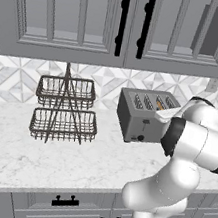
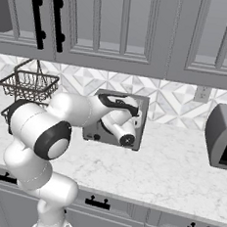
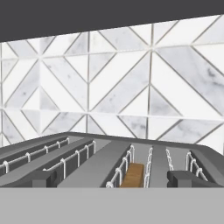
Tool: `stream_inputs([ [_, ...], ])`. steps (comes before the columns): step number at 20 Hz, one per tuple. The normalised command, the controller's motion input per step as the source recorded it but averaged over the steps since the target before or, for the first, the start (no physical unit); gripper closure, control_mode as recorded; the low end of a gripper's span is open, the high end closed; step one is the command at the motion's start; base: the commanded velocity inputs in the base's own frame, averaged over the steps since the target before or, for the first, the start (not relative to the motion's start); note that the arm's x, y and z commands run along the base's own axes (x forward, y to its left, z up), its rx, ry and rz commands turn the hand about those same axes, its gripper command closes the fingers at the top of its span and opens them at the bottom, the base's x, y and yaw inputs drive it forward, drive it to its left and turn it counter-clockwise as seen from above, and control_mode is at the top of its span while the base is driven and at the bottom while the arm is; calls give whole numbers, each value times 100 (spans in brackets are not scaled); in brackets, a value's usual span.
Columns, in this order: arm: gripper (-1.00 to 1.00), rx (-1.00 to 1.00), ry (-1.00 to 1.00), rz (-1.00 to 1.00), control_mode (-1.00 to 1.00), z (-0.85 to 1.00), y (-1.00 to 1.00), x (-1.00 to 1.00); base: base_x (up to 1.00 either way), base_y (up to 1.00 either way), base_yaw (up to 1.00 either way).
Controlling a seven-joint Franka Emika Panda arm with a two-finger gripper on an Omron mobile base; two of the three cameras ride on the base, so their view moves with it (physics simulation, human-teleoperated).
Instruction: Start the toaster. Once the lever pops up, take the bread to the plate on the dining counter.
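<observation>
**Gripper poised over the toaster, bread seated in a slot**

Nearest the gripper (image 3: 112,178), its two dark fingertips (image 3: 43,178) are seen standing wide apart, with nothing between them. Just ahead of the fingertips and slightly to the right of their midline, the bread (image 3: 132,175) is lodged upright in one slot of the toaster (image 3: 83,153), held between the white wire guides; its tan top and darker crust are level with the slot mouth, as suits a slice waiting to be lowered. The other slots, to either side of the hand, appear empty.

From the left base view the toaster (image 1: 140,120) is seen on the marble worktop (image 1: 32,153), with small dark knobs low on its front, below and behind the hand. The lever cannot be made out, so it is judged that starting is not yet done; the hand's height over the top suggests an approach rather than a press.

Beyond the toaster, straight ahead of the hand, the diamond-tiled wall (image 3: 122,87) closes the view. Well off to the hand's left, a two-tier wire basket (image 1: 66,109) stands against that wall.
</observation>
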Motion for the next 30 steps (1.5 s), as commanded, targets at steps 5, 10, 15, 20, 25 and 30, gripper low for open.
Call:
stream_inputs([
  [5,-100,0,0,0,-100,0,0,0,0,0,0],
  [10,-100,0,0,0,-100,0,0,0,0,0,0],
  [15,-100,0,0,0,-100,0,0,0,0,0,0],
  [20,-100,0,0,0,-100,0,0,0,0,0,0],
  [25,-100,0,0,0,-100,0,0,0,0,0,0],
  [30,-100,0,0,0,-100,0,0,0,0,0,0],
])
